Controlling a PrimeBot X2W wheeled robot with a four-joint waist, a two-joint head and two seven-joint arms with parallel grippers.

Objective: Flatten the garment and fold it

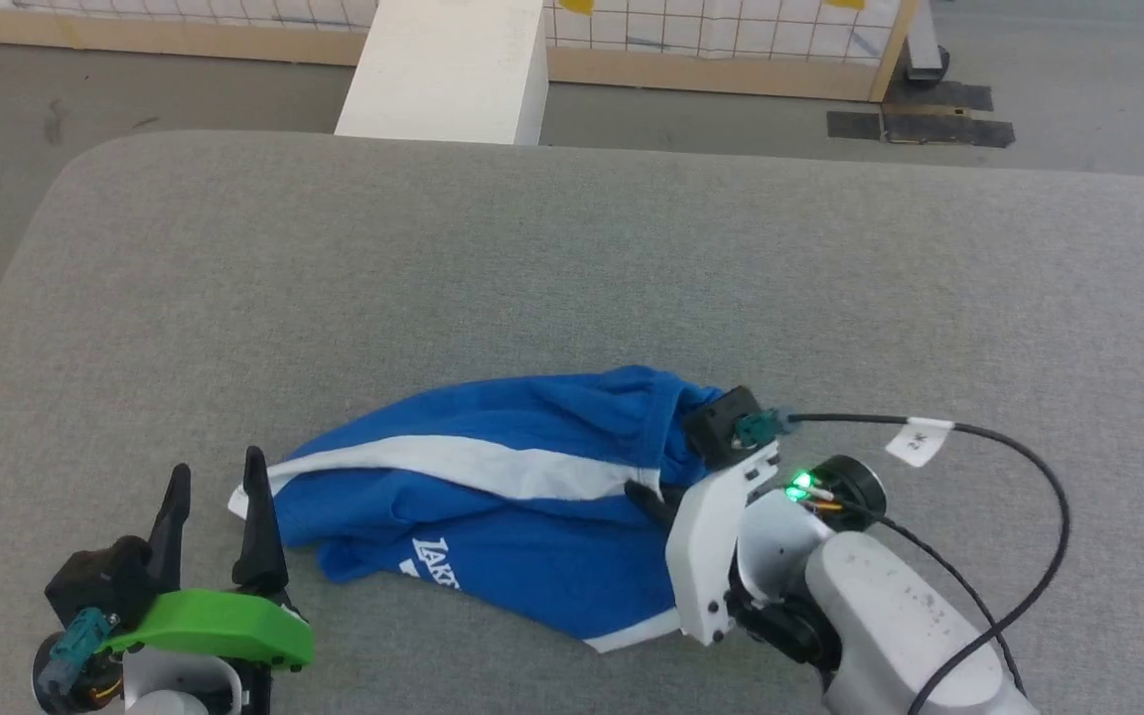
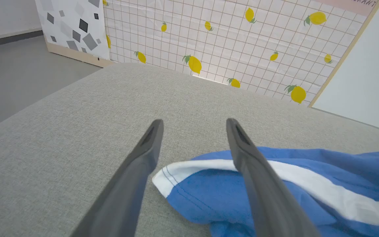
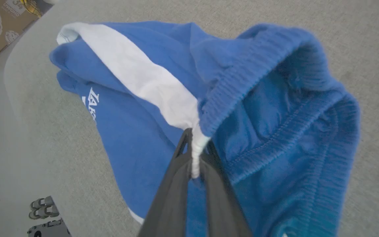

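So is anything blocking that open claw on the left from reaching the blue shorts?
Nothing visible. The left gripper hangs open right beside the shorts' white-striped hem, with only bare grey cushion between. The right gripper is already shut on the waistband.

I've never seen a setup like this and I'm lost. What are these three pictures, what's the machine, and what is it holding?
It is a two-armed robot at a grey padded surface. One picture looks down from its head; the other two look along each arm's fingers from the wrists. Crumpled blue shorts with a white stripe lie on the surface. The right gripper is shut on the shorts, pinching the waistband where the white stripe ends. The left gripper is open, its fingers close to the shorts' other end, holding nothing.
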